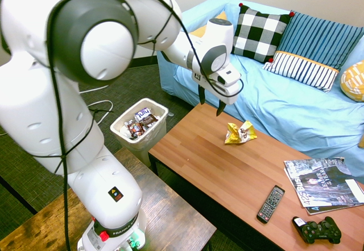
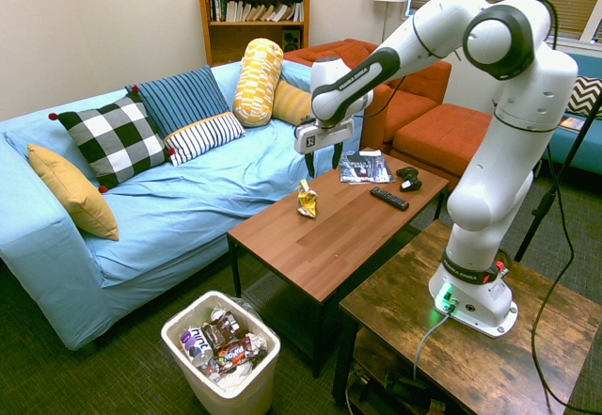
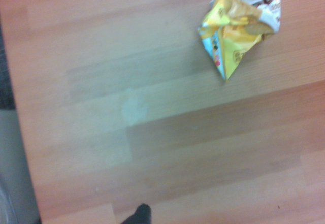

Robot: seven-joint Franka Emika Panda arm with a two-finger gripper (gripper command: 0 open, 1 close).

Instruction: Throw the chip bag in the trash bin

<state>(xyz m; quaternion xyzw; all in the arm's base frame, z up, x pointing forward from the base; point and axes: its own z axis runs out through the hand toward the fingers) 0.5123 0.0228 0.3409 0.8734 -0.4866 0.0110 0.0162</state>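
Approaching: step in hand is reaching for the chip bag (image 1: 239, 132); nothing grasped yet.
Tool: tool (image 1: 209, 105) hangs above the worktop (image 1: 239, 177), jaws spread wide and empty, pointing down.
Bag: crumpled on the worktop, near the sofa-side edge, apart from the tool.
Bin: trash bin (image 1: 140, 127) stands on the floor beside the worktop's end.
Next: likely shift over the bag, descend, close.

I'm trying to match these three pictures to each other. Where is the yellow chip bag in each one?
First exterior view: chip bag lies on the wooden coffee table, right of centre, near the sofa-side edge.
Second exterior view: chip bag at picture centre, below the gripper.
Wrist view: chip bag at upper right.
Shared landmark: the coffee table.
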